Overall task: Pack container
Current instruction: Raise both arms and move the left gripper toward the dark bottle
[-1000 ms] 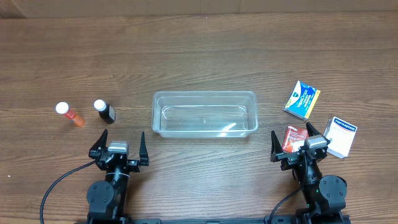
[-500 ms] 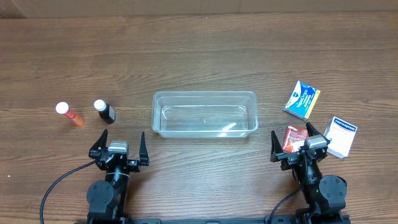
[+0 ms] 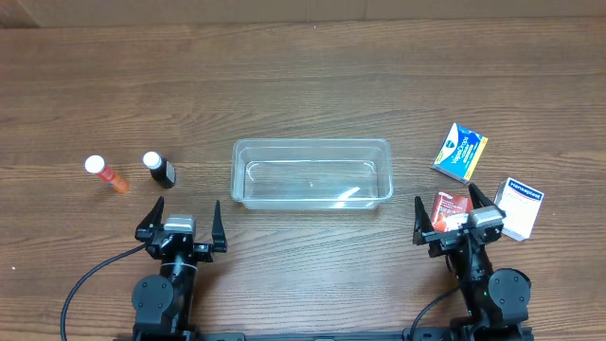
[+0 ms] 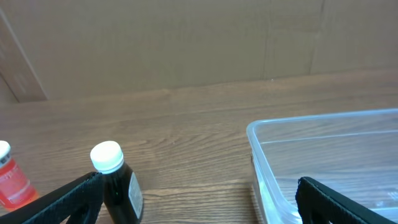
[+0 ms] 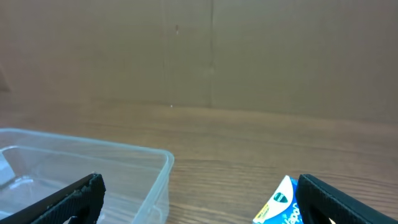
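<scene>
From overhead, the container (image 3: 312, 174) sits mid-table, with the left gripper (image 3: 186, 208) at its 7 o'clock and the right gripper (image 3: 445, 201) at its 4 o'clock, the jaws of both spread wide apart. In the left wrist view the container fills 4 o'clock and a dark bottle (image 4: 118, 186) stands at 8 o'clock. In the right wrist view the container lies at 8 o'clock and a blue-and-yellow box (image 5: 281, 206) at 5 o'clock.
</scene>
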Available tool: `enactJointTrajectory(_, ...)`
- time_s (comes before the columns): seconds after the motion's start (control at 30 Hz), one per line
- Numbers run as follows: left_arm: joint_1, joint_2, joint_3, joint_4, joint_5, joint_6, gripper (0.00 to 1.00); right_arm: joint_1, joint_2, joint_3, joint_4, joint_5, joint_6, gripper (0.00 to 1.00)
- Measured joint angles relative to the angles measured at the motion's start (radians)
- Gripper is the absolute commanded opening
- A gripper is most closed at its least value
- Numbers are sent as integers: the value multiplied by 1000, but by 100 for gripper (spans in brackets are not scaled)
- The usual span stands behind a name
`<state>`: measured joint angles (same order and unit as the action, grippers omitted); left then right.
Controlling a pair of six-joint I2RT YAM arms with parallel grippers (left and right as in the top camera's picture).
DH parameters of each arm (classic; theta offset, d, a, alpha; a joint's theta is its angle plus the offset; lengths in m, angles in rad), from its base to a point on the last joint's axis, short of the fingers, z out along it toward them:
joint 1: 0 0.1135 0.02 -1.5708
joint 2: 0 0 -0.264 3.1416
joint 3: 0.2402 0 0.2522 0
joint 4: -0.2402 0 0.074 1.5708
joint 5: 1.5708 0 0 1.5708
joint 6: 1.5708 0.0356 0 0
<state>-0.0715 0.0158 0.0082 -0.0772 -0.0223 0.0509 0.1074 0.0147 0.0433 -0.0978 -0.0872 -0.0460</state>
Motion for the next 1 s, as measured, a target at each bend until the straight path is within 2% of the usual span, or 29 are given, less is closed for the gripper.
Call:
enactJointTrajectory(0.13, 0, 0, 5, -15, 3, -112, 100, 0, 5, 3, -15, 24, 87, 100)
enactJointTrajectory(0.23, 0, 0, 56, -106, 3, -189, 100, 0, 53, 29, -38, 39, 138, 100)
enactJointTrajectory(0.4, 0, 41, 286, -307, 3, -244, 100, 0, 323, 220, -92, 69, 214, 100)
enactJointTrajectory(0.57, 0, 230, 534, -459, 2, -259, 100, 0, 696, 552, -257, 69, 232, 100)
enactJointTrajectory(0.6, 0, 286, 586, -499, 2, -259, 100, 0, 818, 673, -334, 64, 233, 100)
enactJointTrajectory(0.67, 0, 408, 690, -592, -1, -260, 100, 0, 921, 780, -394, 57, 235, 100)
enactJointTrajectory(0.83, 0, 694, 955, -831, 7, -262, 100, 0, 1114, 998, -576, 41, 236, 100)
enactJointTrajectory(1.0, 0, 852, 1117, -1026, 45, -262, 100, 0, 1140, 1040, -666, 50, 231, 100)
